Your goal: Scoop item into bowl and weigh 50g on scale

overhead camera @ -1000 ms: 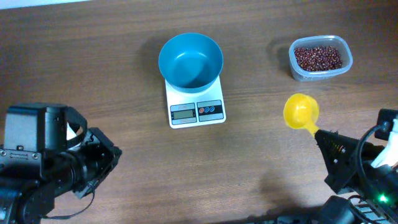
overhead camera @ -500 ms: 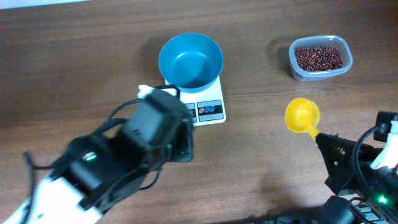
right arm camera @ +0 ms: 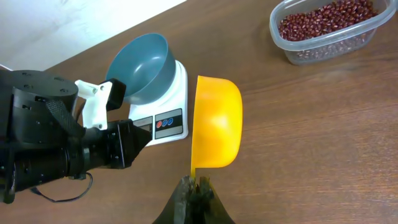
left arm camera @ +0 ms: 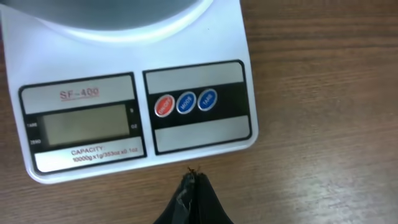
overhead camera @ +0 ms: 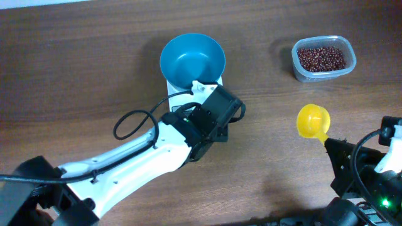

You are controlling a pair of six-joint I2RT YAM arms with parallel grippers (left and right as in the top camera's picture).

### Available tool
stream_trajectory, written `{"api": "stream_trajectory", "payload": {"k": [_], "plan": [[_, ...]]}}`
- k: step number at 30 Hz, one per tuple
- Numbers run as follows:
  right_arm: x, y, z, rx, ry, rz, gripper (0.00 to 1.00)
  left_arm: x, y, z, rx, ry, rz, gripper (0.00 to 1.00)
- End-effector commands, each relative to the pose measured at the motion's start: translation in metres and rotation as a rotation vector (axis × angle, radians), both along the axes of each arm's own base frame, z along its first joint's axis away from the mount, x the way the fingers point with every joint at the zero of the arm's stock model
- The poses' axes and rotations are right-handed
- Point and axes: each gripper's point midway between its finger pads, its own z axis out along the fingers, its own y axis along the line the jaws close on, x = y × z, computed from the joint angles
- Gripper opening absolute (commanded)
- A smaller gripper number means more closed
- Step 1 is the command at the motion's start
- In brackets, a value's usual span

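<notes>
The blue bowl (overhead camera: 192, 60) stands empty on the white scale (left arm camera: 140, 118), whose display is blank. My left gripper (left arm camera: 194, 179) is shut and empty, its tips just in front of the scale's front edge, below the red and blue buttons (left arm camera: 186, 102). My right gripper (right arm camera: 196, 185) is shut on the handle of the yellow scoop (overhead camera: 313, 120), held empty above the table right of the scale. The reddish-brown beans (overhead camera: 321, 58) lie in a clear tub (overhead camera: 349, 70) at the back right.
The left arm (overhead camera: 125, 166) stretches diagonally from the front left corner to the scale, covering the scale's front in the overhead view. A black cable (overhead camera: 135, 119) loops beside it. The right arm's gripper and wrist fill the front right corner.
My left arm has swung from the front left corner out to the scale, its shut tips now at the scale's front edge. The scoop has shifted slightly right and nearer.
</notes>
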Motion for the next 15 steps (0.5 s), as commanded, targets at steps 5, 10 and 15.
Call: {"api": "stream_trajectory", "payload": {"k": [5, 10, 15], "plan": [[0.001, -0.004, 0.007, 0.007, -0.023, -0.024, 0.04, 0.030, 0.024, 0.002, 0.014, -0.038, 0.087, 0.00], [0.001, -0.006, 0.007, 0.005, -0.026, -0.029, 0.04, 0.038, 0.015, 0.008, -0.027, -0.075, 0.088, 0.00], [0.001, -0.006, 0.008, 0.003, -0.027, -0.033, 0.04, 0.042, 0.012, -0.009, -0.015, -0.064, 0.088, 0.00]]}}
